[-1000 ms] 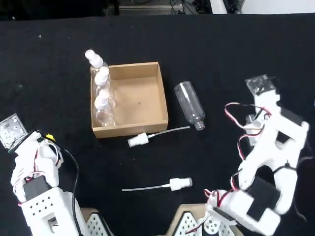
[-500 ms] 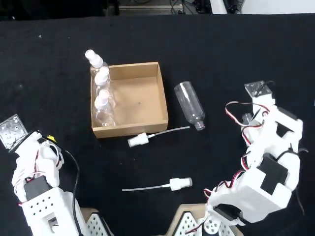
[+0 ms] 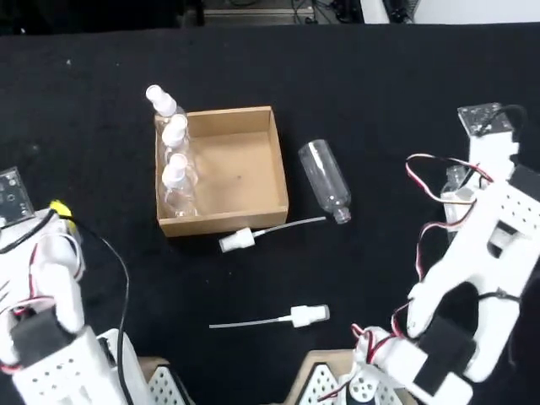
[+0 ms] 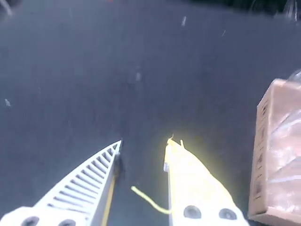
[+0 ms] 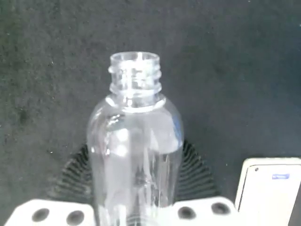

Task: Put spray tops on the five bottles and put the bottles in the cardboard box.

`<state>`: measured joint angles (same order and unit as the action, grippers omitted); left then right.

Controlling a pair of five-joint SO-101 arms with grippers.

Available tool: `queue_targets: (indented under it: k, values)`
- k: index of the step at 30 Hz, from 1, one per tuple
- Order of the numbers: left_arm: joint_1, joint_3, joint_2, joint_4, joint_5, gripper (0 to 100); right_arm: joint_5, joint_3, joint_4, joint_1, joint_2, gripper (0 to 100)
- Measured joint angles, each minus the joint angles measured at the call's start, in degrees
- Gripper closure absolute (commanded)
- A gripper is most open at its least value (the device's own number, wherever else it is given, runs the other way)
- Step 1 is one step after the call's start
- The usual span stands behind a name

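Observation:
The cardboard box [image 3: 245, 173] holds three capped bottles [image 3: 175, 160] in a row along its left wall. One clear uncapped bottle [image 3: 326, 180] lies on the cloth just right of the box. Two spray tops lie loose: one [image 3: 238, 240] in front of the box, another [image 3: 308, 315] nearer the arms. My right gripper [image 5: 138, 162] is shut on a clear uncapped bottle [image 5: 135, 132], neck pointing away from the wrist; in the high view it [image 3: 460, 181] is held right of the lying bottle. My left gripper [image 4: 143, 146] is open over bare cloth, left of the box [image 4: 265, 155].
Black cloth covers the table [image 3: 380, 93]. Both arm bases stand at the near edge, the left arm [image 3: 46, 312] at the lower left and the right arm [image 3: 472, 278] at the lower right. Red and white wires [image 3: 426, 232] loop beside the right arm.
The right arm has closed its gripper on a bottle and risen a little. The left arm has risen straight up. Box, lying bottle and spray tops have not moved.

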<state>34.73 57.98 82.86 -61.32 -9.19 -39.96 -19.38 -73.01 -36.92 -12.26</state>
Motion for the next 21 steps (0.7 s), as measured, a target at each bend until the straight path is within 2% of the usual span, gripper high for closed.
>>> queue_targets:
  k: [2,5,9,13,17,21]
  values:
    - [-1.8,-5.8,0.5,-4.2,-1.0,80,0.2,0.0,-0.6,-0.6,-1.5,98.8]
    - [-8.5,-14.2,0.7,-11.3,-4.8,77,0.2,0.0,-0.6,-0.8,-2.6,98.8]
    - [-22.9,-22.7,-0.3,-20.5,-11.4,77,0.2,0.0,-0.6,-1.3,-2.6,98.8]
    - [-38.9,-28.9,-7.3,-27.8,-16.6,77,0.2,1.8,-0.6,-5.0,-2.6,98.8]
    - [-52.0,-33.8,-19.3,-32.5,-17.3,77,0.1,3.2,-0.6,-9.9,-2.6,98.8]
    - [-65.0,-35.4,-29.1,-33.6,-17.3,77,0.1,3.2,-0.6,-13.6,-2.6,98.8]
